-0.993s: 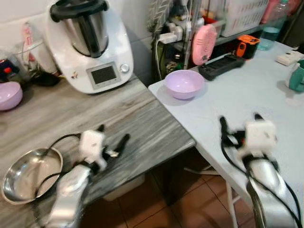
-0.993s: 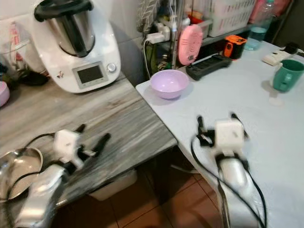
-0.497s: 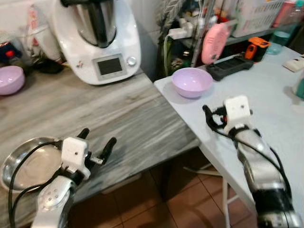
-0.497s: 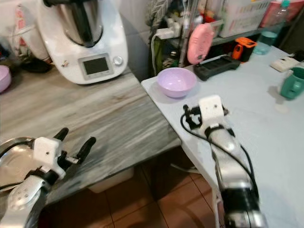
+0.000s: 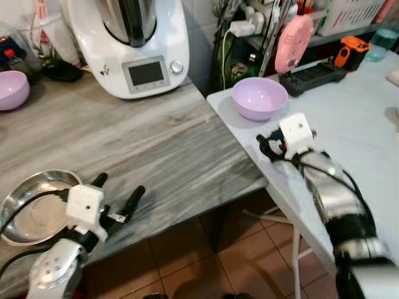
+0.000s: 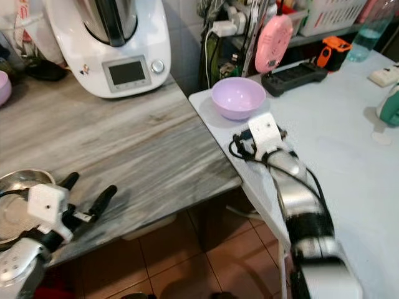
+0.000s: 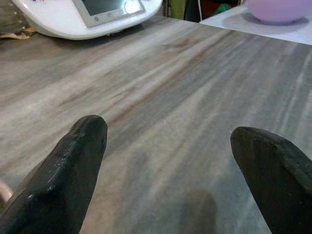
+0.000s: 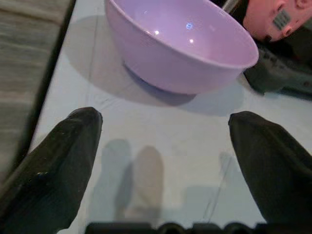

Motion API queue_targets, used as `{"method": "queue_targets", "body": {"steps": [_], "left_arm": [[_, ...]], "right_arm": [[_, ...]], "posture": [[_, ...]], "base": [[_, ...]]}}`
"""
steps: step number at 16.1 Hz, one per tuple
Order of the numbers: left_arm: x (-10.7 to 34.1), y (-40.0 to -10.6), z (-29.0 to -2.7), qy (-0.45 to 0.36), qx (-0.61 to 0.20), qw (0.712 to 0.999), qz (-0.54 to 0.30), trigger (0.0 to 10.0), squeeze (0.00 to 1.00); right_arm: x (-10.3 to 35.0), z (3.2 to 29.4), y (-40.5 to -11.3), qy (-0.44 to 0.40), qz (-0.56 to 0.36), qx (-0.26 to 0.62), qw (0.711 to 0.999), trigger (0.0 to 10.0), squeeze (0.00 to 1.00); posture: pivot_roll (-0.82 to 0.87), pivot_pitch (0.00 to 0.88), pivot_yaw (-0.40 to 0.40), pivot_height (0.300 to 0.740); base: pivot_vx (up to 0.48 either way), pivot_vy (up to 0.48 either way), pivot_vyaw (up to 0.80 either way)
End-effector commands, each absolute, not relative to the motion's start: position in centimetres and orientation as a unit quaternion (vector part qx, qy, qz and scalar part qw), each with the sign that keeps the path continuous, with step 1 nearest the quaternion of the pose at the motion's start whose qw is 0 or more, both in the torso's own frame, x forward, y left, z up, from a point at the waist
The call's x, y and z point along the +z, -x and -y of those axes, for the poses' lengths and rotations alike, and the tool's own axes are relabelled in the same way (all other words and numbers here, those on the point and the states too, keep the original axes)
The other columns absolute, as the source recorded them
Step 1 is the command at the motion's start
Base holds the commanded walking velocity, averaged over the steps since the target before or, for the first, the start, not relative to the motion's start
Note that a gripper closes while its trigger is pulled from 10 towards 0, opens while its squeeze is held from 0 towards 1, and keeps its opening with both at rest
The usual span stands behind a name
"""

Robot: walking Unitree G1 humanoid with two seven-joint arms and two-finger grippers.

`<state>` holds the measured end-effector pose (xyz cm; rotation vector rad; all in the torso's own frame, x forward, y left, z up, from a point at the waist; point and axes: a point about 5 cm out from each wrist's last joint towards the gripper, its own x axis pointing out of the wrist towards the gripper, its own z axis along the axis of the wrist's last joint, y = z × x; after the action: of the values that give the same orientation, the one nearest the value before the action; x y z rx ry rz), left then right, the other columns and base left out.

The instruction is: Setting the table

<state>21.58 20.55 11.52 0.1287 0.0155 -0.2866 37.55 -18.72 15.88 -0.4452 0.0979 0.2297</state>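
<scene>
Trouble is likely if the lilac bowl (image 5: 259,98), parked near the white surface (image 5: 349,118) corner, gets nudged off instead of straddled by the wide-open right tool (image 8: 163,161), while the left tool (image 7: 165,170) is left spread over grey surface (image 5: 124,143).

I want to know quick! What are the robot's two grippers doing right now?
Left gripper: open, holding nothing, over the counter.
Right gripper: open, holding nothing, near the purple bowl.
</scene>
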Motion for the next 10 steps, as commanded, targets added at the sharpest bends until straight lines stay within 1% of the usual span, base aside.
{"method": "queue_targets", "body": {"steps": [1, 4, 7, 10], "left_arm": [[11.9, -21.2, -20.9, -0.067, -0.137, 0.988, -0.013, 10.0, 0.0], [12.1, -21.0, -20.9, -0.06, -0.13, 0.99, -0.015, 10.0, 0.0], [12.5, -21.5, -20.2, -0.049, -0.123, 0.991, -0.014, 10.0, 0.0], [12.8, -22.4, -19.6, -0.037, -0.114, 0.993, -0.003, 10.0, 0.0]], "right_arm": [[15.9, 18.4, -37.8, 0.237, -0.044, 0.126, 0.962, 10.0, 0.0], [17.0, 17.9, -38.4, 0.282, -0.017, 0.124, 0.951, 10.0, 0.0], [17.6, 18.0, -38.8, 0.27, 0.002, 0.12, 0.956, 10.0, 0.0], [17.8, 17.7, -38.2, 0.244, 0.035, 0.109, 0.963, 10.0, 0.0]], "posture": [[0.15, 0.198, 0.012, 0.74], [0.16, 0.197, 0.004, 0.74], [0.16, 0.178, -0.003, 0.74], [0.14, 0.14, -0.008, 0.74]], "base": [[0.0, 0.0, 0.0], [0.0, 0.0, 0.0], [0.0, 0.0, 0.0], [0.0, 0.0, 0.0]]}}
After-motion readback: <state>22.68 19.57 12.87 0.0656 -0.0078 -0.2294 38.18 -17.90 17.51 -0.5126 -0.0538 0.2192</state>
